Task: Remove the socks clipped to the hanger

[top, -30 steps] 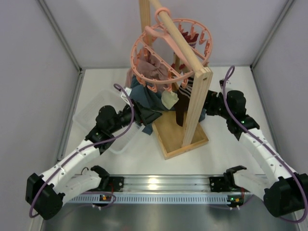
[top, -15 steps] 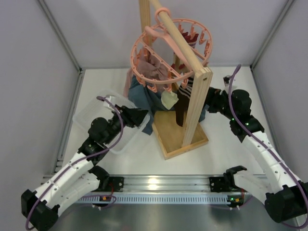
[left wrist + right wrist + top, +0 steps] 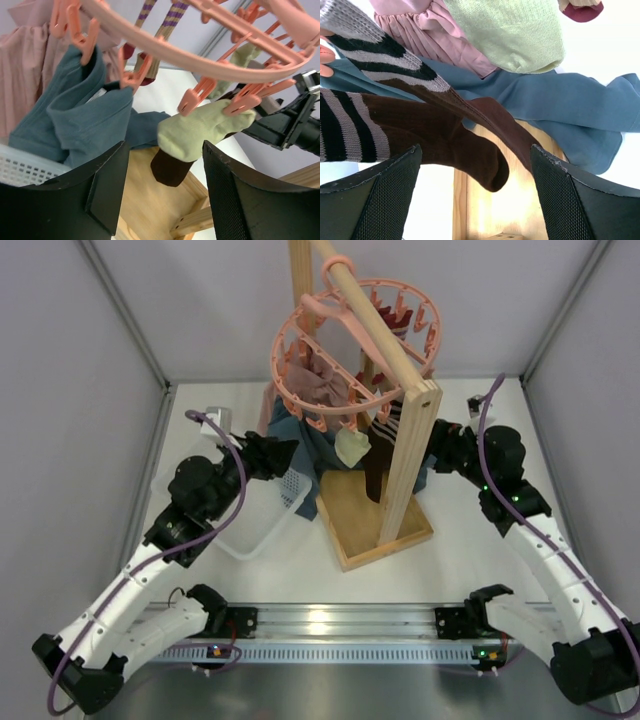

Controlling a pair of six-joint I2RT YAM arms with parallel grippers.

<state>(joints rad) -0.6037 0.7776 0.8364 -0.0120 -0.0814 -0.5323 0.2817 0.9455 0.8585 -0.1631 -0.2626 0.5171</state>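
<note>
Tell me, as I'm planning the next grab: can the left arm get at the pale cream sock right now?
Probably yes. The left end effector is open and the pale cream sock hangs ahead, in line with its gap, with nothing in between. The blue-grey cloth hangs off to the side.

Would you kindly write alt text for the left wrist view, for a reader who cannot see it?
A pale sock hangs clipped to a pink hanger, framed between the open black fingers of the left gripper. A blue-grey cloth hangs at left; a wooden base lies below.
</note>
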